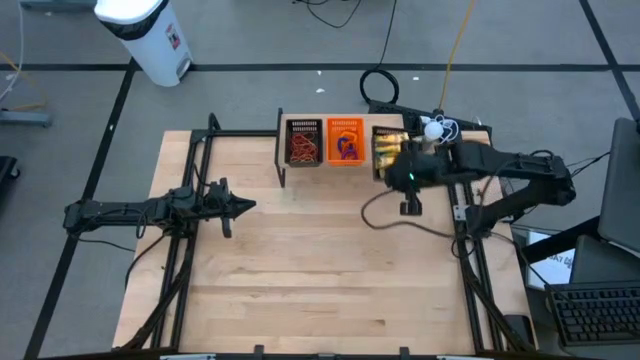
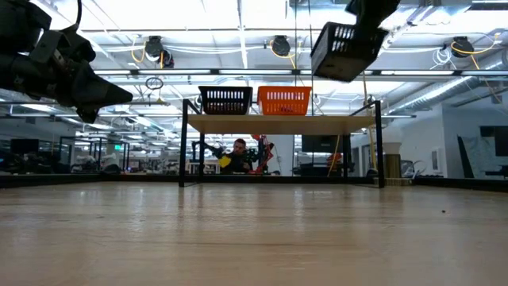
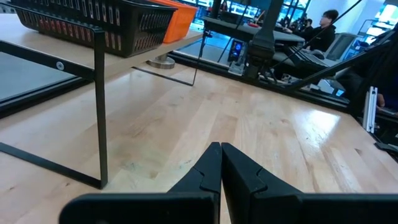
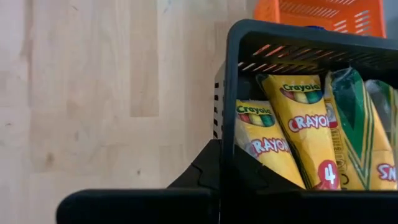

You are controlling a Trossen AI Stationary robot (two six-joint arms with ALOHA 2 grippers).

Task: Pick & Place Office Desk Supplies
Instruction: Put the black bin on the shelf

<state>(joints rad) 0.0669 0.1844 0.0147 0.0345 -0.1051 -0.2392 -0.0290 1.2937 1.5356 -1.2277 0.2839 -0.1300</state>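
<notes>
Step in hand: right gripper [image 4: 221,165] is clamped on the wall of black mesh tray [image 2: 343,49], holding it tilted in the air, clear of the shelf [image 2: 278,123].

Yellow crayon packets [image 4: 301,127] sit inside, long axes approx. side by side, running toward the orange tray [image 4: 317,15].

Next move, prob.: lower tray level to the shelf w/o spilling.

Left gripper [image 3: 221,165] waits pinched together, empty, above table's left side.
</notes>
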